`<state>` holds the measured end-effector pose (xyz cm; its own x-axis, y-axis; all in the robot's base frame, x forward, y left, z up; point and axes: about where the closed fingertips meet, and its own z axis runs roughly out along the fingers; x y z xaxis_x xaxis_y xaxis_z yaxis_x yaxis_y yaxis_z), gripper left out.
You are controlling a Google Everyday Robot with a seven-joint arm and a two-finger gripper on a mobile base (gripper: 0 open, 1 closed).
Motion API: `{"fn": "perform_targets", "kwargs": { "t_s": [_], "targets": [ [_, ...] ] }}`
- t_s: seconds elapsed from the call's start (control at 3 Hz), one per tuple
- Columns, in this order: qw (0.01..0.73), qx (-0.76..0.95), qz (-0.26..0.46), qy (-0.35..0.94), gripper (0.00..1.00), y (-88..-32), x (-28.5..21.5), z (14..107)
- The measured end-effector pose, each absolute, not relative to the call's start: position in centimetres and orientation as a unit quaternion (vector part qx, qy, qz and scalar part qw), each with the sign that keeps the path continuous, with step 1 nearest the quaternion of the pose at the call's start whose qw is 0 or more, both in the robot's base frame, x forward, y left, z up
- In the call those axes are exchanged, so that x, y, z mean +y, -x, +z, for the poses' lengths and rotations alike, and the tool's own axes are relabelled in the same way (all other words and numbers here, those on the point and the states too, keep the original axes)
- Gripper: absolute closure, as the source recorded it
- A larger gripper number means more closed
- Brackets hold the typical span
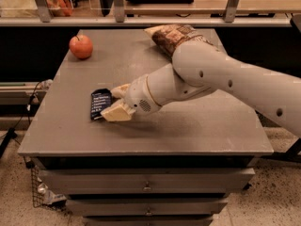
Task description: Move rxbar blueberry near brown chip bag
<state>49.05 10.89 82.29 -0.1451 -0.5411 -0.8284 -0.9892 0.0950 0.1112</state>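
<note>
The rxbar blueberry (pixel 100 103), a small dark navy wrapper with pale text, lies flat on the grey table (pixel 70 126) at the left middle. My gripper (pixel 114 101) is right beside the bar's right edge, low over the table. Its two cream fingers (pixel 116 113) are spread apart, one on the far side and one on the near side of the bar's right end. The brown chip bag (pixel 172 36) lies at the table's back, right of centre, partly hidden behind my white arm (pixel 221 76).
A red apple (pixel 81 46) sits at the back left of the table. Drawers (pixel 146 182) are under the tabletop. A shelf rail (pixel 141 20) runs behind the table. A wire basket (pixel 44 194) stands on the floor at the lower left.
</note>
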Motion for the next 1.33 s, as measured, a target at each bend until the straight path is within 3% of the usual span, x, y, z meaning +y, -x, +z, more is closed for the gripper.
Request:
{"fn": "perform_targets", "kwargs": {
  "t_s": [0.33, 0.67, 1.33],
  "targets": [
    [0.317, 0.669, 0.354, 0.572, 0.89, -49.05, 10.89, 82.38],
    [0.317, 0.669, 0.354, 0.572, 0.99, -49.05, 10.88, 82.39],
    [0.317, 0.669, 0.354, 0.572, 1.0, -49.05, 10.88, 82.51]
  ]
}}
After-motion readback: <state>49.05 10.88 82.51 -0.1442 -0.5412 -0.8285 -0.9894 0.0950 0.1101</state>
